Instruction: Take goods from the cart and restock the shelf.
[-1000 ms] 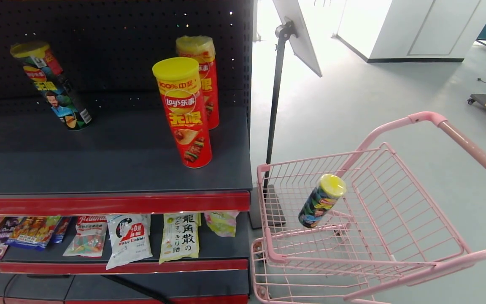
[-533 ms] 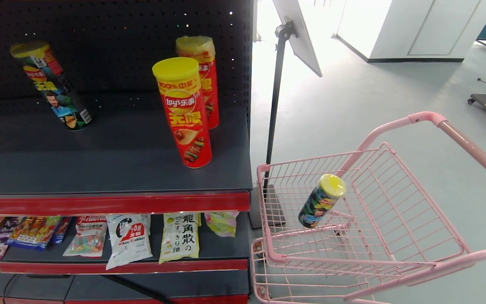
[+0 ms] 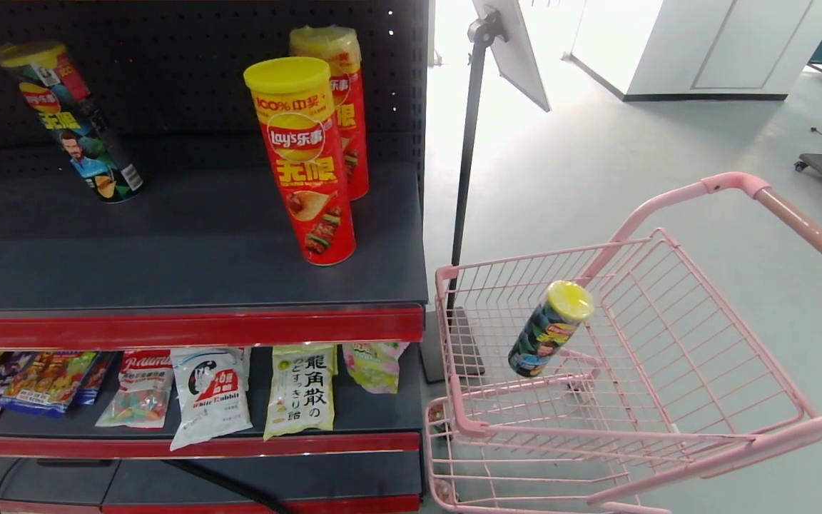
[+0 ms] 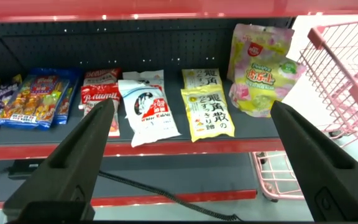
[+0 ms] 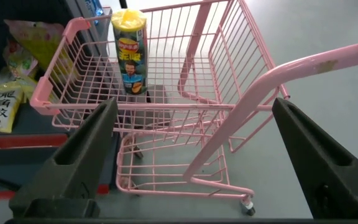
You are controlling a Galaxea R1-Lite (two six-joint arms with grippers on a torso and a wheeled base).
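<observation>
We find the rear red can (image 3: 352, 121) half hidden behind the front can (image 3: 304, 157), and the cart (image 3: 810, 235) cut off at the edge. The dark can (image 3: 550, 328) stands in the cart. Left gripper (image 4: 191, 106) and right gripper (image 5: 194, 102): jaws wide apart, empty. Since earlier, only the camera has shifted.

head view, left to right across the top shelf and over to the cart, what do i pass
dark shelf can → front red can → sign pole → dark cart can
</observation>
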